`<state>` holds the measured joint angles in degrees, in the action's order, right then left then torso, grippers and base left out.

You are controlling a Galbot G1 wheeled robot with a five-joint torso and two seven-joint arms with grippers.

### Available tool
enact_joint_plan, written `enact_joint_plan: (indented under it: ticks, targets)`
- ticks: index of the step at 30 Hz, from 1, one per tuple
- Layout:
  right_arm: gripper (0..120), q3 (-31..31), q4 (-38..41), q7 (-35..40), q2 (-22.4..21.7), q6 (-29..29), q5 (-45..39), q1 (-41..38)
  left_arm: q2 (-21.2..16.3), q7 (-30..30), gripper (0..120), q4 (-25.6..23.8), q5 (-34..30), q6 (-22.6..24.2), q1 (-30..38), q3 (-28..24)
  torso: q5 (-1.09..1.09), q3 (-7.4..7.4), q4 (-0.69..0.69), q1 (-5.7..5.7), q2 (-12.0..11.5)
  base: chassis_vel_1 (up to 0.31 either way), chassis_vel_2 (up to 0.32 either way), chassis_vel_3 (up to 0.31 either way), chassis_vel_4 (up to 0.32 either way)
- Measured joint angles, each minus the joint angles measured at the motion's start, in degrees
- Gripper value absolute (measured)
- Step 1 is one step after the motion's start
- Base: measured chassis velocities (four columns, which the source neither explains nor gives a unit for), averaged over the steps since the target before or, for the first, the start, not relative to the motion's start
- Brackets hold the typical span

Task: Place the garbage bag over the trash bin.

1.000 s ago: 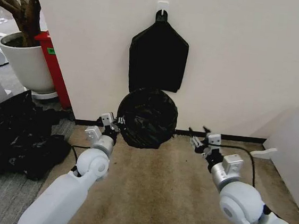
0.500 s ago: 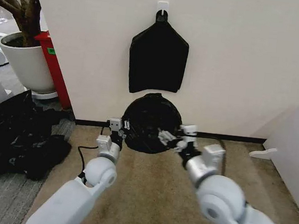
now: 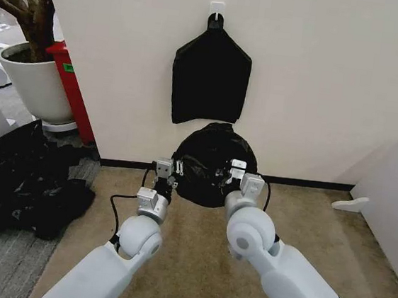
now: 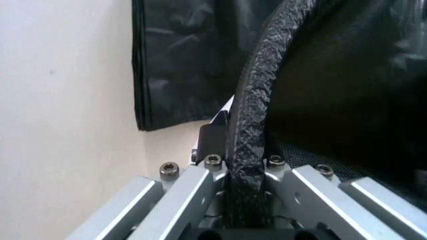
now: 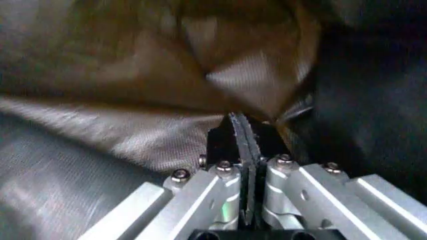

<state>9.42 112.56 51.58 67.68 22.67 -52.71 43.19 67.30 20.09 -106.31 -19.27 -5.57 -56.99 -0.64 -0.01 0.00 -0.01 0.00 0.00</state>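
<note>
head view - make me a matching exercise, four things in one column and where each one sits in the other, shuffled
Things:
1. garbage bag
2. house-shaped black bundle
3. black plastic heap
4. plant pot

Places:
A. hanging from a hook on the wall
B. spread on the floor at the far left
C. low against the wall, between the left gripper and the right gripper
D. standing by the red object at the upper left

Pairs: 1-C, 2-A, 3-B, 4-D
</note>
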Motion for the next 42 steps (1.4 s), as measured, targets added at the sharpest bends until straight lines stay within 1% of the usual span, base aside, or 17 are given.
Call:
enact_joint_plan:
  ticks: [4, 6, 8, 13, 14, 18, 27, 35, 42]
  targets:
    - [0, 1.3, -4.1, 2.2, 2.7, 0.1, 0.6, -2.6, 0.2, -0.4, 1, -0.2, 1.1, -0.5, -0.1, -0.1, 0.0, 0.0, 0.01, 0.0, 0.0, 0.0, 0.0, 0.0, 0.0]
    - [0, 1.3, -4.1, 2.2, 2.7, 0.1, 0.6, -2.6, 0.2, -0.4, 1, -0.2, 1.1, -0.5, -0.1, -0.1, 0.0, 0.0, 0.01, 0.0, 0.0, 0.0, 0.0, 0.0, 0.0]
    - [0, 2.1, -6.4, 3.0, 4.1, 0.0, 1.4, -3.6, 0.4, -0.5, 1, -0.2, 1.2, -0.6, 0.1, -0.2, -0.01, 0.0, 0.0, 0.0, 0.0, 0.0, 0.0, 0.0, 0.0]
    - [0, 2.3, -12.3, 3.8, 7.5, -0.7, 3.1, -6.0, 0.4, -0.5, 1, -0.8, 1.2, -0.7, 0.1, -1.0, -0.01, 0.0, 0.01, 0.0, 0.0, 0.0, 0.0, 0.0, 0.0]
    - [0, 2.3, -12.3, 3.8, 7.5, -0.7, 3.1, -6.0, 0.4, -0.5, 1, -0.8, 1.2, -0.7, 0.1, -1.0, -0.01, 0.0, 0.01, 0.0, 0.0, 0.0, 0.0, 0.0, 0.0]
    - [0, 1.8, -16.6, 3.8, 9.1, -1.1, 4.2, -7.5, 0.3, -0.5, 1, -1.8, 0.9, -0.7, -0.1, -1.4, 0.0, 0.0, 0.01, 0.0, 0.0, 0.0, 0.0, 0.0, 0.0]
    - [0, 0.9, -20.4, 3.1, 9.0, -1.4, 3.8, -8.6, -0.3, -0.6, 1, -3.5, 0.4, -0.6, -1.1, -1.4, 0.0, 0.0, 0.01, 0.0, 0.0, 0.0, 0.0, 0.0, 0.0]
    - [0, 0.2, -21.1, 2.1, 8.0, -1.4, 2.5, -8.6, -0.3, -0.8, 1, -4.3, -1.0, -0.4, -1.5, -1.9, 0.0, 0.0, 0.0, 0.0, 0.0, 0.0, 0.0, 0.0, 0.0]
    - [0, 0.1, -20.7, 1.4, 7.4, -2.1, 1.6, -8.3, -0.3, -0.7, 1, -4.5, -3.8, 0.5, -1.4, -1.9, 0.01, -0.01, 0.01, 0.0, 0.0, 0.0, 0.0, 0.0, 0.0]
